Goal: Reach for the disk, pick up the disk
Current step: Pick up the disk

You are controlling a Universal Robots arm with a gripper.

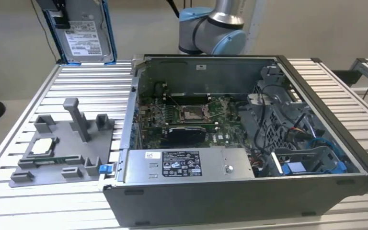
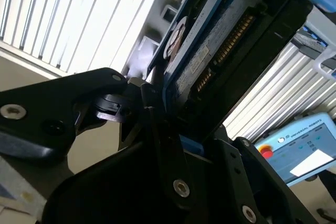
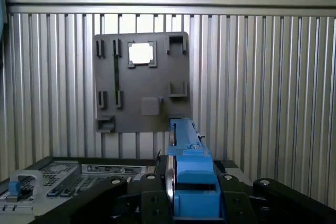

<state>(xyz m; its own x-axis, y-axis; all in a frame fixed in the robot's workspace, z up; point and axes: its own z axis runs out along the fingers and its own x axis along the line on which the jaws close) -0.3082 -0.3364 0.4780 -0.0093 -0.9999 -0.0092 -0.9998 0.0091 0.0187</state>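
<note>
**A:** Disk (image 1: 85, 33), where is it?

**B:** Upright in the air at the exterior view's left, well above the counter (image 1: 17, 201), my fingers (image 3: 233, 203) clamped on its two flat faces.

**A:** And doing this well?

**B:** I'd judge it takes an even squeeze and no tilt, so it cannot slip.

- Exterior view: set high off the arm, looking down at a slant across the slatted counter (image 1: 82, 86). It takes in the open computer case (image 1: 235, 201) and, towards the exterior view's left, the grey plate (image 1: 63, 148).
- First wrist view: looks straight down from well above. The same grey plate (image 3: 142, 82) lies far below, with the tool (image 3: 191, 190) and its disk (image 3: 189, 145) close to the lens.
- Second wrist view: very near the disk (image 2: 210, 51), looking along it to the counter (image 2: 63, 14) beyond.
</note>
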